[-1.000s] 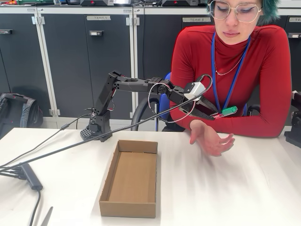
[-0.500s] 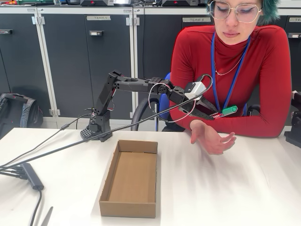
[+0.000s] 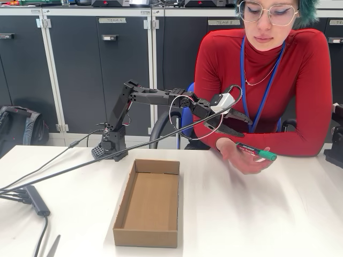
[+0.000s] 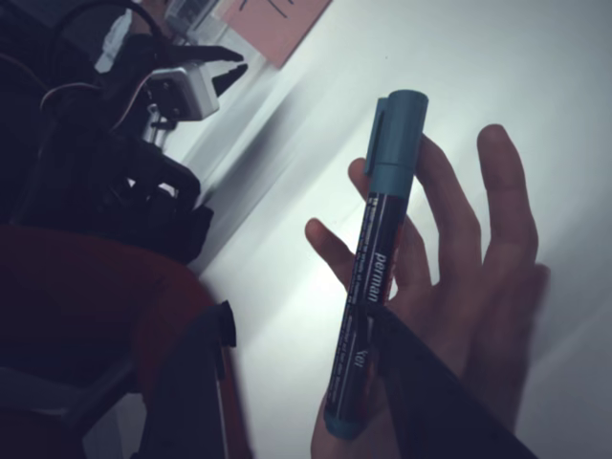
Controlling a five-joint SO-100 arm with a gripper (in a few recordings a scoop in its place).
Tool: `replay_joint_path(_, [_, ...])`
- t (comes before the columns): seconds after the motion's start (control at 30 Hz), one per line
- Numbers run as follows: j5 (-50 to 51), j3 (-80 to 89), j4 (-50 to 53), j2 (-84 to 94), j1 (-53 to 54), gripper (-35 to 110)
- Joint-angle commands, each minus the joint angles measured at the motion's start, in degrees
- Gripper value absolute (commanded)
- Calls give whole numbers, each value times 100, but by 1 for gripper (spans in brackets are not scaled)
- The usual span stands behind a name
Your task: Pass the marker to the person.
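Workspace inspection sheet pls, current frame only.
Surface: white table, nothing spilled.
Job's things: marker lies across the person's open hand, apart from the gripper; green cap toward the right in the fixed view.
Clutter: open cardboard box, empty.
Grippers: gripper open, above the hand.
Cables: black cables run left off the table from the arm base.
Surroundings: grey cabinets behind; person seated.

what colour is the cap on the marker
Green: the marker has a green cap on a black barrel, clearest in the fixed view; the wrist view tints it teal.
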Motion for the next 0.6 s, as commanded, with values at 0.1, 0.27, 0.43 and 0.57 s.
replay_joint_path(0.1, [-193, -18, -193, 606, -290, 26])
replay_joint_path(0.27, [-220, 88, -237, 659, -246, 26])
replay_joint_path(0.43, [-211, 149, -211, 721, -167, 26])
replay_joint_path(0.57, [-246, 237, -220, 765, -105, 24])
